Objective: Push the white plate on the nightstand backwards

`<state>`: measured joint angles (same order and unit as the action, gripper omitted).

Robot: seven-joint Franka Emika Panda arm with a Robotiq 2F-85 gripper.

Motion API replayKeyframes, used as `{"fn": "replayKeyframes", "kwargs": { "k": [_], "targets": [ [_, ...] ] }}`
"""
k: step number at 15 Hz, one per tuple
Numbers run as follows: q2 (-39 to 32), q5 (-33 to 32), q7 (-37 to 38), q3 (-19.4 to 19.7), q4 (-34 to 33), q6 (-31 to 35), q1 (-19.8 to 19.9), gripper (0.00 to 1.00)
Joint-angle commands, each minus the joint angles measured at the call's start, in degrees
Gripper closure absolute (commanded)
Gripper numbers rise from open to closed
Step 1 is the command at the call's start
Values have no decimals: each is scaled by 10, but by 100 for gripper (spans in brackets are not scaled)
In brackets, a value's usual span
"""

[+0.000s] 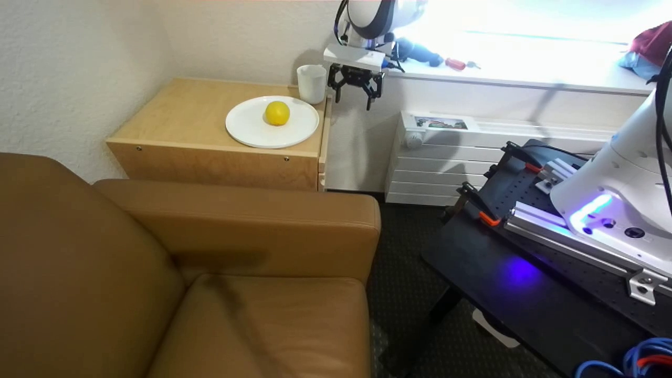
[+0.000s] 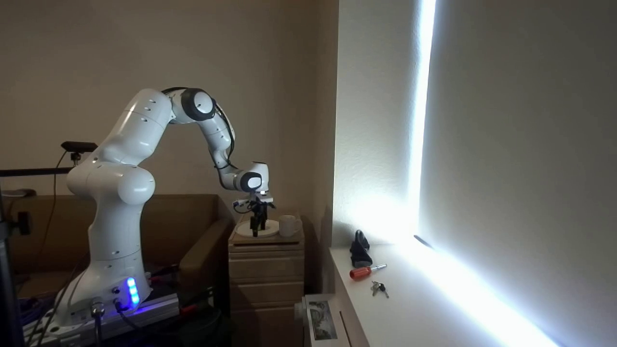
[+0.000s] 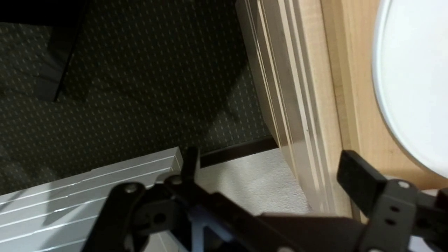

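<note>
The white plate (image 1: 244,123) lies flat on the wooden nightstand (image 1: 178,113), near its drawer-side edge, with a yellow round object (image 1: 277,114) on it. The plate also shows in an exterior view (image 2: 245,230), partly behind my gripper (image 2: 258,231), and at the right of the wrist view (image 3: 420,80), cut off by the frame. My gripper (image 1: 353,105) is open and empty, fingers pointing down. It hangs just off the nightstand's drawer side, beside the mug and apart from the plate. In the wrist view, one fingertip of the gripper (image 3: 271,166) overlaps the nightstand edge (image 3: 364,119).
A white mug (image 1: 312,84) stands at the nightstand's edge, close to the plate and gripper. A brown sofa (image 1: 252,231) adjoins the nightstand. A white radiator (image 1: 446,163) sits below the windowsill (image 2: 409,308), which holds a red screwdriver (image 2: 360,273) and keys (image 2: 380,288).
</note>
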<state>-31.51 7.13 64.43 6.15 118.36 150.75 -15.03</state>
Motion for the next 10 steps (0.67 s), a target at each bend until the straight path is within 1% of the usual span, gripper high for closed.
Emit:
{"fn": "replayKeyframes", "kwargs": {
  "k": [1, 6, 7, 10],
  "targets": [
    [-30, -11, 6, -12, -18, 23, -3, 0],
    [-71, -35, 13, -8, -52, 22, -32, 0],
    [-51, -26, 5, -12, -32, 19, -23, 0],
    [-67, -27, 7, -12, -46, 19, -32, 0]
  ]
}}
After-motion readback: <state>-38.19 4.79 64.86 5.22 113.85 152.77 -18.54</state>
